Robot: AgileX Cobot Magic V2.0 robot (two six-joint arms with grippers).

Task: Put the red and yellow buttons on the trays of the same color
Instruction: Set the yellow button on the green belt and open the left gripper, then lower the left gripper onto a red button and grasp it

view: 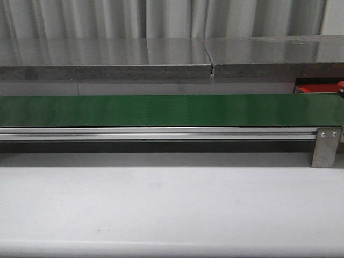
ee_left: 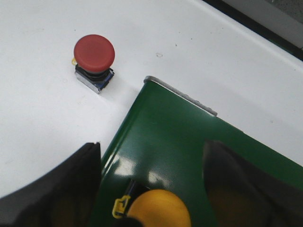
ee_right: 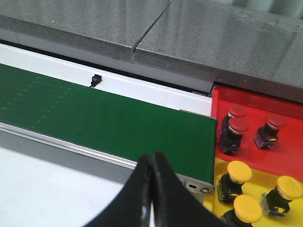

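In the left wrist view a yellow button (ee_left: pixel 159 208) lies on the end of the green belt (ee_left: pixel 189 137), between the fingers of my open left gripper (ee_left: pixel 151 144); the fingers stand apart from it. A red button (ee_left: pixel 94 52) stands upright on the white table beside the belt's end. In the right wrist view the red tray (ee_right: pixel 251 101) holds three red buttons (ee_right: pixel 238 125) and the yellow tray (ee_right: pixel 262 185) holds three yellow buttons (ee_right: pixel 240 171). My right gripper (ee_right: pixel 151 157) is shut on nothing, above the belt's near rail. Neither gripper shows in the front view.
The green belt (view: pixel 161 110) runs across the front view on an aluminium rail (view: pixel 161 133), with a metal bracket (view: pixel 325 146) at its right end. A corner of the red tray (view: pixel 317 87) shows past it. Behind it is a grey stone ledge (view: pixel 107 56).
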